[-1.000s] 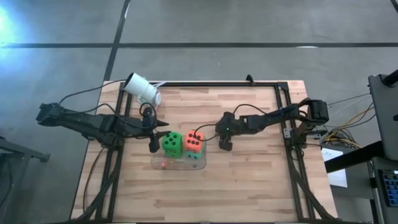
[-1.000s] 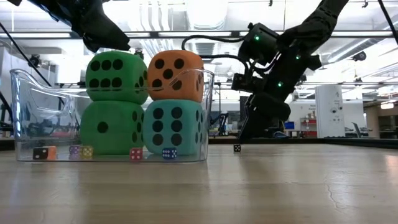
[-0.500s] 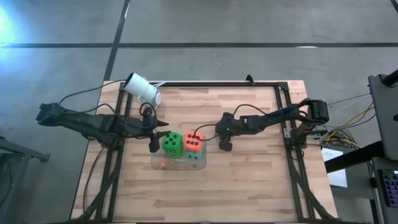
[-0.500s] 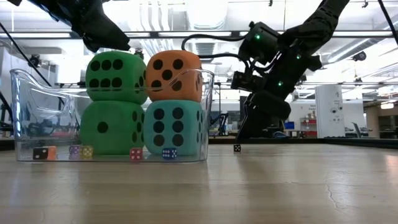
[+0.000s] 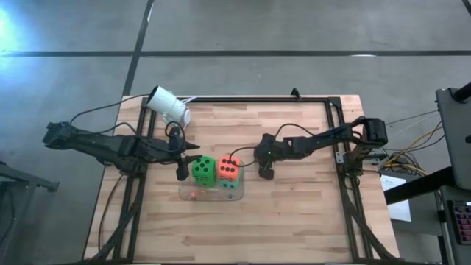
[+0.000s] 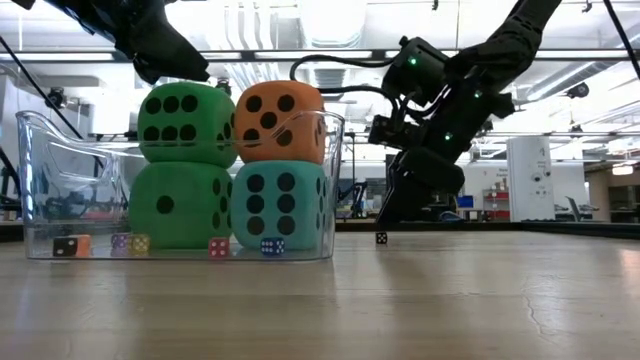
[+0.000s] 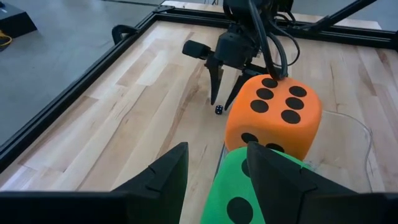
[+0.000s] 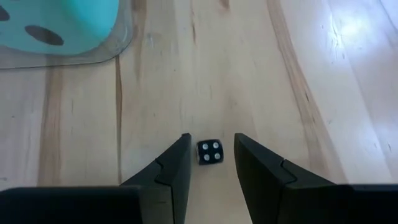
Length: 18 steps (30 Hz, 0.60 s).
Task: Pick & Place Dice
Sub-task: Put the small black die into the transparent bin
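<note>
A clear bin [image 6: 30, 180] holds four big dice: a green die [image 6: 188, 124] stacked on another green die [image 6: 180, 205], and an orange die [image 6: 282, 122] on a teal die [image 6: 278, 205]. Several tiny dice lie on the bin's floor. A small black die [image 8: 210, 152] rests on the table just right of the bin. My right gripper [image 8: 211, 137] is open and points down, one finger on each side of this black die, with a gap on both sides. My left gripper [image 7: 217, 149] is open, hovering left of the top green die [image 5: 204, 171].
A white cylindrical camera [image 5: 169, 107] sits at the table's far left corner. A black frame [image 5: 316, 98] runs along the table's far and side edges. Bare wood lies in front of the bin [image 5: 212, 195] and to the right of the right gripper [image 5: 265, 174].
My right gripper has edged a little toward the table's left, toward the bin, staying open above the small black die. The left arm and all the dice have kept still.
</note>
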Each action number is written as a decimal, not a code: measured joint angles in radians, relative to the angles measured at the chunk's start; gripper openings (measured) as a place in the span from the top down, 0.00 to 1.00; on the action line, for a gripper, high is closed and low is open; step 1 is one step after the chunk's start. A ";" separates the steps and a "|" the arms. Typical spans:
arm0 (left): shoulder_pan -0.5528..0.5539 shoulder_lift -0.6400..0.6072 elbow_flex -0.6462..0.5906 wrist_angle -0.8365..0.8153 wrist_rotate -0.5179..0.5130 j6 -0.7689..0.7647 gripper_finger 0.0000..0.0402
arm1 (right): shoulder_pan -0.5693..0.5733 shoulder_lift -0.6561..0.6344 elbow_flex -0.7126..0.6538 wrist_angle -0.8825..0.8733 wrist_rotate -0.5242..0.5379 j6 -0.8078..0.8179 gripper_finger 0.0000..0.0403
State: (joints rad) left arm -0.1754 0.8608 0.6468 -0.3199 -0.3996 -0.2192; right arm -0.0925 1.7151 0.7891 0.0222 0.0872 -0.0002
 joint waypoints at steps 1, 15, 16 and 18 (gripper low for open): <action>0.000 0.000 0.000 0.000 0.000 0.000 0.58 | 0.000 0.005 0.000 0.010 0.000 -0.003 0.72; 0.000 0.000 0.000 0.000 0.002 -0.018 0.58 | -0.006 0.032 -0.006 0.011 -0.010 -0.002 0.72; 0.000 0.000 0.000 0.000 0.002 -0.018 0.58 | -0.006 0.037 -0.008 0.008 -0.010 -0.002 0.72; 0.000 0.000 0.000 0.000 0.002 -0.018 0.58 | -0.006 0.045 -0.008 0.013 -0.012 0.000 0.72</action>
State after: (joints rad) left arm -0.1754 0.8608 0.6468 -0.3199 -0.3977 -0.2368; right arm -0.0986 1.7599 0.7815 0.0350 0.0753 -0.0002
